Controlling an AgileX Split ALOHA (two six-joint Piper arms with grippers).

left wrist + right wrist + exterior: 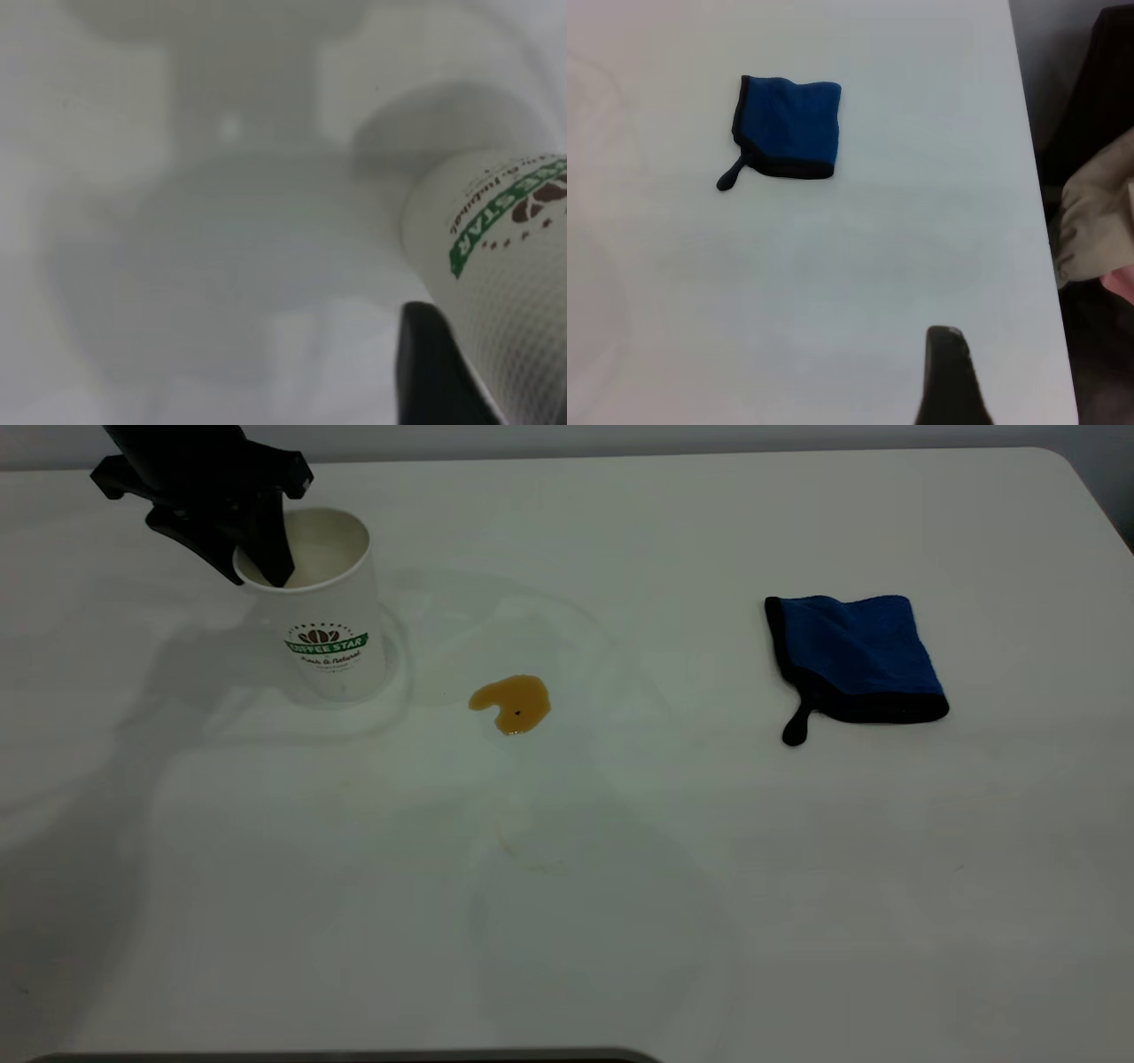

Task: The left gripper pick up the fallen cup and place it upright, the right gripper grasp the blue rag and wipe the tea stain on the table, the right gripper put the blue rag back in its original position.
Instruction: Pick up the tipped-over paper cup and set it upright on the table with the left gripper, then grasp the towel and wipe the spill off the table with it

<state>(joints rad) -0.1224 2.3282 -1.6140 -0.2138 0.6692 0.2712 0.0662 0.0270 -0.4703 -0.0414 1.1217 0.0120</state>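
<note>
Left end effector (266, 571) releases cup (330, 615) rim, one finger inside, one outside. Cup upright on desk (567, 886), mouth up, w/ stain (511, 703) beside. Rag (855, 657) flat, well apart. Right end effector (950, 376): empty, open/closed state can't tell.

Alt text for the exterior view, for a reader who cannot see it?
The left claw releases the rim of an upright white COFFEE STAR paper cup, one finger inside, at the far left of a white table. An amber tea stain lies beside the cup, and a folded blue rag lies untouched at the right.
</note>
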